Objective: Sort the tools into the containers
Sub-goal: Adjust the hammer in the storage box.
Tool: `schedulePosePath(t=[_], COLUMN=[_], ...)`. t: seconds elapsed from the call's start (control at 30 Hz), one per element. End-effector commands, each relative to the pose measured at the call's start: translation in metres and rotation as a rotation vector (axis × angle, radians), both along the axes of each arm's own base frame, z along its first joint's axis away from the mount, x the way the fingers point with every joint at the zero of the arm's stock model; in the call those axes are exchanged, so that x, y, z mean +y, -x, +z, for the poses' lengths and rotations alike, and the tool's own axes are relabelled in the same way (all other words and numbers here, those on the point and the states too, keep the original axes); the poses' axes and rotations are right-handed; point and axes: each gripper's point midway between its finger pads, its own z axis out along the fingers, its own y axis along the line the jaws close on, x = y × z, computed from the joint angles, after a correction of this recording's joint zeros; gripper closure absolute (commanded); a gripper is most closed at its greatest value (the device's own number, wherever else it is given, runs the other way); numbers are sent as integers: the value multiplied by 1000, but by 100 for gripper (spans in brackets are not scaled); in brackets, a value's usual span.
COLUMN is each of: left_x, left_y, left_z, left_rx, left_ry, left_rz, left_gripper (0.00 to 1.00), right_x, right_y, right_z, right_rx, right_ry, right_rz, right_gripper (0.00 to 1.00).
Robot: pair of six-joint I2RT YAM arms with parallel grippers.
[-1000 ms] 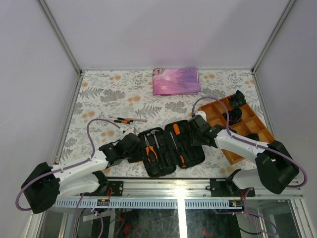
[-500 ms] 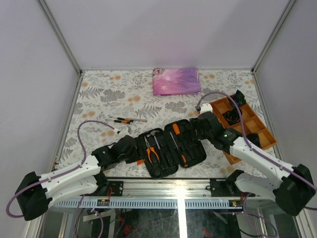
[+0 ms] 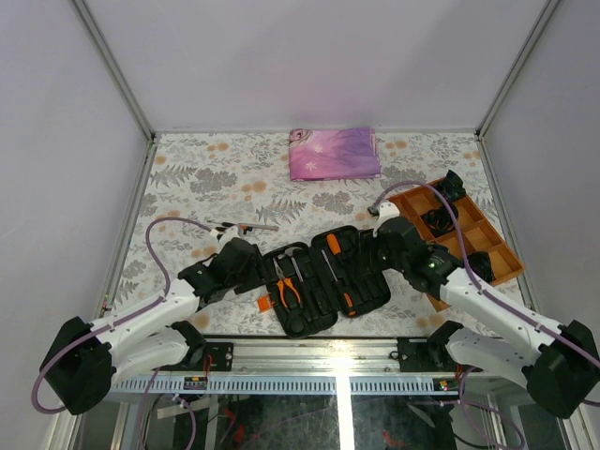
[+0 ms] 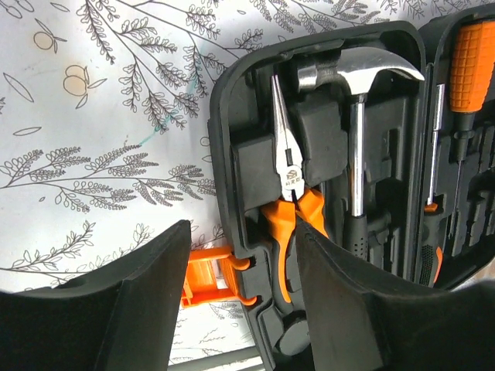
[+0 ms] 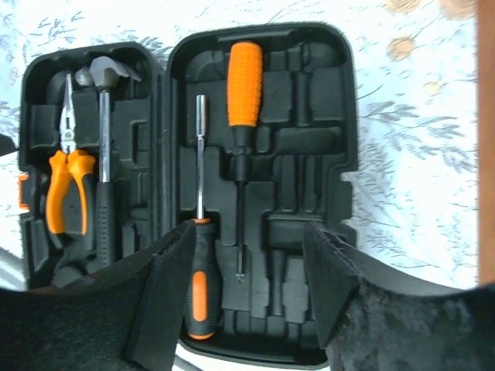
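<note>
The tool case (image 3: 323,277) lies open and flat. Long-nose pliers (image 4: 290,197), a claw hammer (image 4: 356,131) and two screwdrivers (image 5: 244,85) are seated in its moulded slots. The left gripper (image 4: 240,267) hovers over the case's left edge, above an orange latch (image 4: 209,278), jaws roughly half apart and empty. The right gripper (image 5: 247,247) hangs over the case's right half, jaws also apart and holding nothing. Loose screwdrivers (image 3: 246,226) lie just beyond the case's far-left corner. I'd send the left arm for those: drop straight down across one shaft at a time, then lift clear of the case rim.
</note>
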Motion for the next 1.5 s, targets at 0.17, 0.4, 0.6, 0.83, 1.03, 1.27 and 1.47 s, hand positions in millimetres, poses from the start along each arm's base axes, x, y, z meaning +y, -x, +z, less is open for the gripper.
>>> schedulePosePath(t=[0.17, 0.4, 0.6, 0.83, 1.03, 1.27, 1.47], left_x=[-14, -15, -14, -15, -8, -4, -4], left_y=[-15, -17, -21, -24, -23, -18, -18], left_z=[10, 2, -6, -7, -12, -16, -17], left_rx=[-66, -56, -40, -40, -30, -18, -18], left_ry=[63, 71, 67, 65, 40, 32, 29], left_rz=[-50, -35, -17, -16, 0, -1, -2], left_gripper=[44, 45, 48, 50, 56, 69, 78], right_x=[66, 107, 127, 146, 166, 176, 182], right_y=[-2, 8, 13, 9, 15, 18, 13], right_z=[9, 9, 3, -11, -18, -29, -39], right_rx=[139, 139, 128, 126, 144, 156, 163], right_ry=[-236, -172, -117, -38, -26, 12, 66], right_rz=[33, 89, 106, 146, 192, 211, 220], right_gripper=[45, 46, 50, 56, 63, 68, 70])
